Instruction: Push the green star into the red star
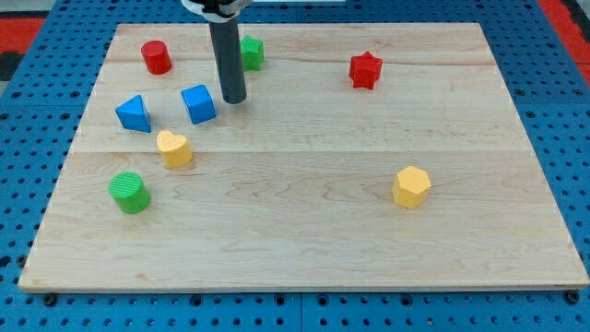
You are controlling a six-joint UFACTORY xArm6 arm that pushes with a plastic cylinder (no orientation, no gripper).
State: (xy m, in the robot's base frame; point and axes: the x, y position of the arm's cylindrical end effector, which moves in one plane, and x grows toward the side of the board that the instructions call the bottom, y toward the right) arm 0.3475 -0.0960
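Note:
The green star [252,52] sits near the view's top, left of centre, partly hidden behind my rod. The red star [365,70] lies to its right, well apart from it. My tip [233,99] rests on the board just below and slightly left of the green star, right of the blue cube [198,103]. The rod does not touch the green star.
A red cylinder [156,57] is at the top left. A blue triangle [134,113], a yellow heart [173,148] and a green cylinder [129,192] lie at the left. A yellow hexagon [411,186] lies at the right. The wooden board [304,231] ends on all sides.

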